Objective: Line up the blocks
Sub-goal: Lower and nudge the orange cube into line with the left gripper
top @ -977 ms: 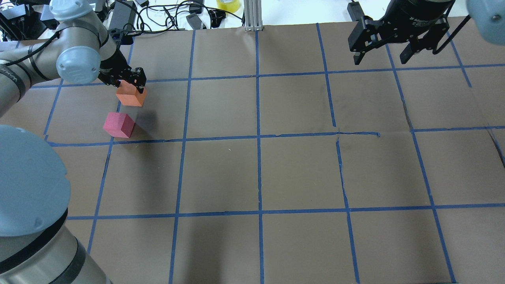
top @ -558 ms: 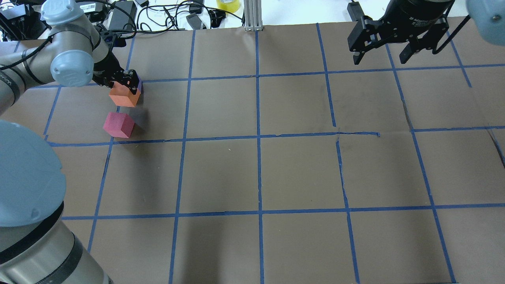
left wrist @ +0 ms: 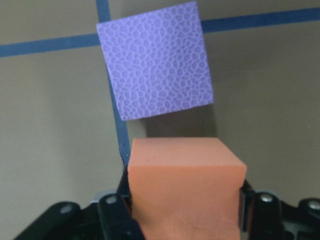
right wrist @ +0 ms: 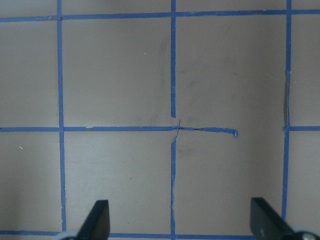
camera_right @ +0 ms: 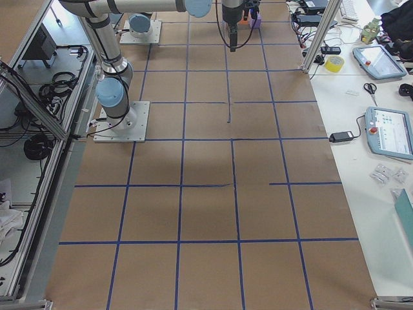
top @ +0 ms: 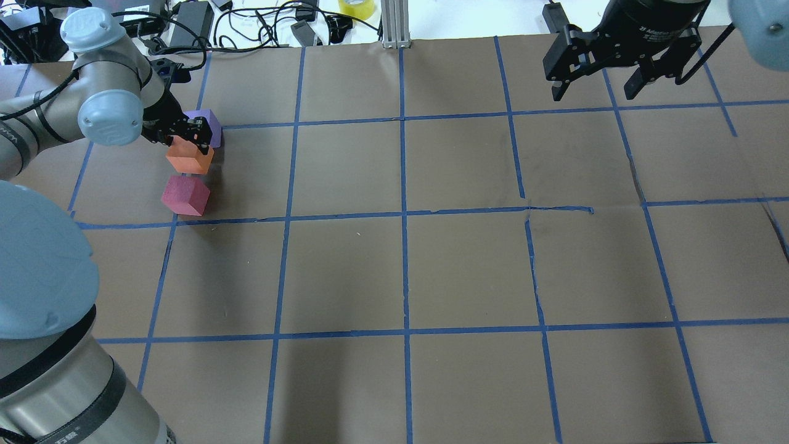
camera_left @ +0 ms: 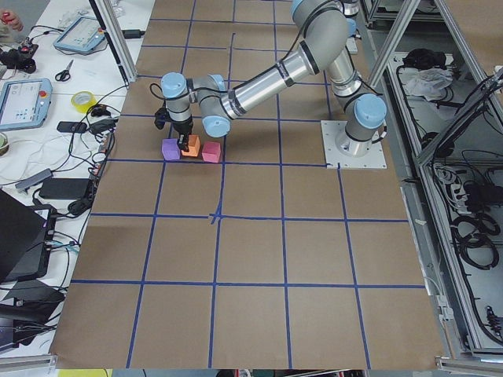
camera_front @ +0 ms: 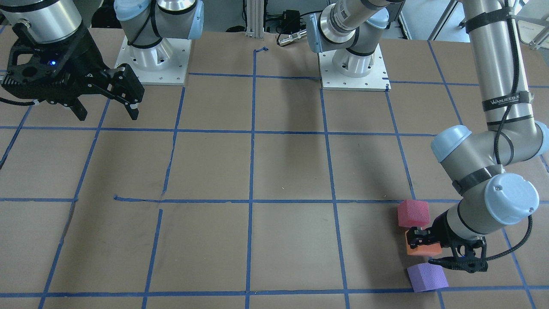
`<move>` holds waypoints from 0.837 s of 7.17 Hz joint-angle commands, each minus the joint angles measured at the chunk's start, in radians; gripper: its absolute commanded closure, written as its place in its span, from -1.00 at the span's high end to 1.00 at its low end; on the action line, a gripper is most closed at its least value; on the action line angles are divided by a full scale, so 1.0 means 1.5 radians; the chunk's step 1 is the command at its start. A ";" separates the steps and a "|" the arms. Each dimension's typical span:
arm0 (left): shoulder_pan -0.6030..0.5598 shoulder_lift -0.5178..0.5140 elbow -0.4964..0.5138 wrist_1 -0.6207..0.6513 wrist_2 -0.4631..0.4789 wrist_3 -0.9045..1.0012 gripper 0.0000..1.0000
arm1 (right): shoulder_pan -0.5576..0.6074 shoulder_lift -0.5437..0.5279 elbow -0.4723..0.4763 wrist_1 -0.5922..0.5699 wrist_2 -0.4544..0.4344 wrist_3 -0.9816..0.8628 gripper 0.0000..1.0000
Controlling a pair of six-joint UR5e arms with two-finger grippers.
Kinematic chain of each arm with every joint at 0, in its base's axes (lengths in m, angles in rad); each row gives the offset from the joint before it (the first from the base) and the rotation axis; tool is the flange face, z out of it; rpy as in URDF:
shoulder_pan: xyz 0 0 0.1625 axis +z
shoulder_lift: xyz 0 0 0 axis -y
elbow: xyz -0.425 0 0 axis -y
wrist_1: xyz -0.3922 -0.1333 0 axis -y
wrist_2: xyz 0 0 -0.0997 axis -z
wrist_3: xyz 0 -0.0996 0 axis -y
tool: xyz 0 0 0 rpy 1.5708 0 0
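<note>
Seen from across the desk (camera_front: 283,171), the left pincer (camera_front: 429,248) is clenched on the orange block (camera_front: 419,250), one finger on either side. The pinkish-red block (camera_front: 413,213) lies just beside it toward the robot and the purple block (camera_front: 427,277) just beyond it on the far side. The right pincer (camera_front: 107,112) hangs well apart over the other end, fingers spread and holding nothing. From overhead, the three blocks run in a short, slightly slanted row near the desk's left edge with orange in the middle. Whether the orange one rests on the surface cannot be told. The desk is brown paper marked into squares by blue tape, with cables and a yellow tape roll (top: 356,7) past its far edge. The left side view shows purple, orange and pinkish-red side by side above a tape line, under the near arm. The right side view shows little of the blocks, and tablets and scissors on a white bench. The left wrist camera shows the orange block wedged between both fingers, and the purple block ahead of it on a tape crossing, with a narrow gap between them. The right wrist camera shows two fingertips wide apart over bare taped paper.
</note>
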 commanded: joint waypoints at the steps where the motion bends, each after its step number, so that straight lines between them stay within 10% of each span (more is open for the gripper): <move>1: 0.001 -0.003 -0.007 0.010 -0.001 -0.032 -0.21 | 0.000 0.000 0.000 0.000 0.000 0.000 1.00; 6: 0.005 -0.006 -0.017 0.012 -0.003 -0.021 -0.20 | 0.000 0.000 0.001 0.001 0.000 0.000 1.00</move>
